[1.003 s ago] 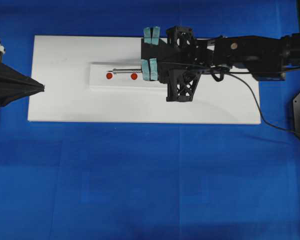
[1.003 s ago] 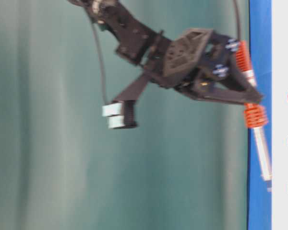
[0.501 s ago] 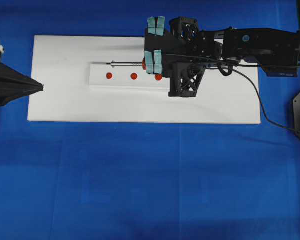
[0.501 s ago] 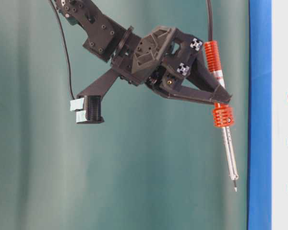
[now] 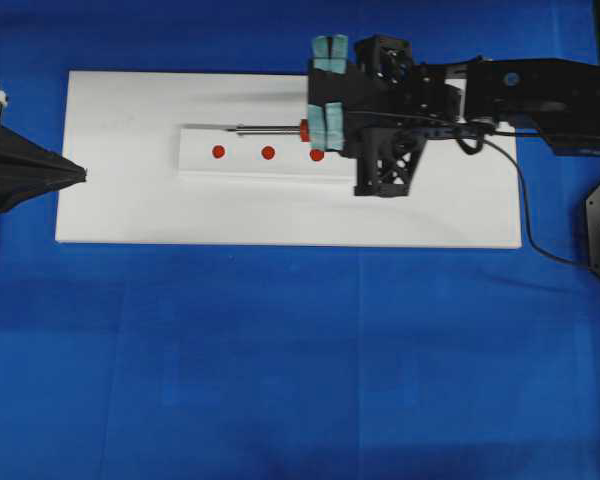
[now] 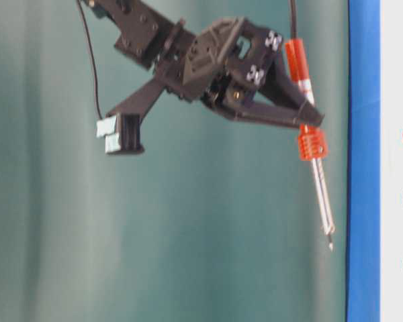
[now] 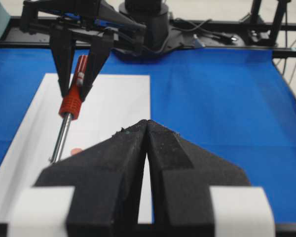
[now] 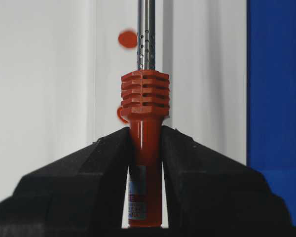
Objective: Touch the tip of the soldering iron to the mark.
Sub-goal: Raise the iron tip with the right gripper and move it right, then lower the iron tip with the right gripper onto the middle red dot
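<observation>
Over the white board I have the right gripper clamped on the soldering iron, jaws pinching its red-orange handle just behind the ribbed collar. From overhead the silver shaft lies along the upper edge of the raised white strip, above the row of three red marks. At table level the tip hangs off the board surface, not touching it. Which mark it lines up with, I cannot tell. My left gripper sits at the board's left end, jaws pressed together, holding nothing.
</observation>
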You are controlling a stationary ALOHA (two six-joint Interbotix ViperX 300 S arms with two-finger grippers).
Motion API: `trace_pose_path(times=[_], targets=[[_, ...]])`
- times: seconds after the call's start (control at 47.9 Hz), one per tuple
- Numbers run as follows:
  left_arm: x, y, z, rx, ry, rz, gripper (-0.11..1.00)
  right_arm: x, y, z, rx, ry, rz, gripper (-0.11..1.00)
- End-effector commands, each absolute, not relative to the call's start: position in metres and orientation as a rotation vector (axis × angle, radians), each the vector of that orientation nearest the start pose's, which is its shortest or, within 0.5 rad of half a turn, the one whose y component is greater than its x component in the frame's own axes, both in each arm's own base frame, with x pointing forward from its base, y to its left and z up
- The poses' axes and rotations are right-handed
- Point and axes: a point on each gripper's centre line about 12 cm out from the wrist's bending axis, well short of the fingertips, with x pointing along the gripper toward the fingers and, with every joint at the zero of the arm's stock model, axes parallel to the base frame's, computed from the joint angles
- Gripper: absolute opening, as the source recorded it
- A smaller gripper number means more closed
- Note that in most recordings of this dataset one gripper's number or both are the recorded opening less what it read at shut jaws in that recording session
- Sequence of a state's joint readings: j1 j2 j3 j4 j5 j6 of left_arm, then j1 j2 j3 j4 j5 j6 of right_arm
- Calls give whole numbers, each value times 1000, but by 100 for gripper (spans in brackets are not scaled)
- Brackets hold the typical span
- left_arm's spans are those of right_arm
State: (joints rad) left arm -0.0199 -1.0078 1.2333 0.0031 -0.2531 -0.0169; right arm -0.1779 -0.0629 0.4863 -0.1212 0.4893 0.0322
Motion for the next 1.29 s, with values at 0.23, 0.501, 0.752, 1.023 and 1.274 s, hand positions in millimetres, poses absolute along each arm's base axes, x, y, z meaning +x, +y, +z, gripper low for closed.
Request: trace_pose_path(times=[0.23, 0.501, 0.752, 1.023, 1.274], targets=[[190, -4, 279, -14, -44, -23, 0, 349, -71, 228, -14, 882, -193, 6], [190, -4, 279, -14, -44, -23, 0, 339, -73, 228, -11, 882, -201, 6], [190, -4, 278, -14, -41, -23, 0, 339, -74, 227, -12, 884, -202, 6], [190, -4, 277, -13, -38, -23, 0, 338, -74, 227, -9, 889, -204, 6], [190, -4, 278, -13, -40, -23, 0, 338, -74, 227, -9, 889, -204, 6]])
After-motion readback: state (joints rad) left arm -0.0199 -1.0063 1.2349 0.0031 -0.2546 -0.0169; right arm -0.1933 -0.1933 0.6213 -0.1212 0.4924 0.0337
